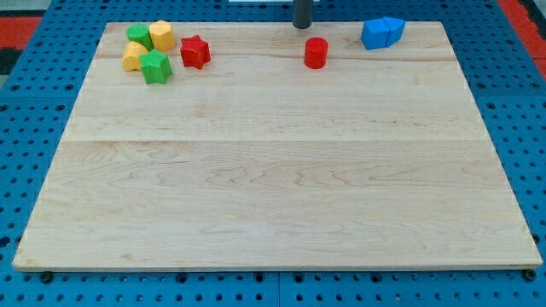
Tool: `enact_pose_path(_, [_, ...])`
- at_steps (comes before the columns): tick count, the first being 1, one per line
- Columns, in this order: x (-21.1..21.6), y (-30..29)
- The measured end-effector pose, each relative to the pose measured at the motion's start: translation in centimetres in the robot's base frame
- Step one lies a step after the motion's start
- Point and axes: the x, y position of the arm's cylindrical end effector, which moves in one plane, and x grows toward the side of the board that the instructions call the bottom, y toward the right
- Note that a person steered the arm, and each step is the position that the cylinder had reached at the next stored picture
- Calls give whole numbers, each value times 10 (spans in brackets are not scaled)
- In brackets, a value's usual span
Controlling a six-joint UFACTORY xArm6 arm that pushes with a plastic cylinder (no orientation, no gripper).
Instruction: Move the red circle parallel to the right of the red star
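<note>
Camera view shows my tip (302, 26) at the far edge of the worktop (273, 205), just above and slightly to the view's left of the red circle (316, 53), near it but apart. There is no pincer on this arm, only the dark rod, so nothing opens, closes or grips; the rod can only push.

Taking the red circle as landmark: the red star (195, 51) lies well to its left, at about the same height in the view (so the two already sit roughly in a row, circle on the star's right). I judge the task nearly or fully met, and the tip's place behind the circle suits only a small nudge.

Further left of the circle, beyond the star, a cluster sits tight together: a green block (139, 36), a yellow hexagonal block (161, 35), a yellow block (133, 57) and a green star (156, 66). To the circle's right, near the top edge, stand two blue blocks (381, 32), touching.
</note>
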Motion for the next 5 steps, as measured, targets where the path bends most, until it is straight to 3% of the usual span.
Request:
enact_pose_path(1, [1,10])
enact_pose_path(3, [44,83])
enact_pose_path(4, [68,70])
enact_pose_path(5, [68,15])
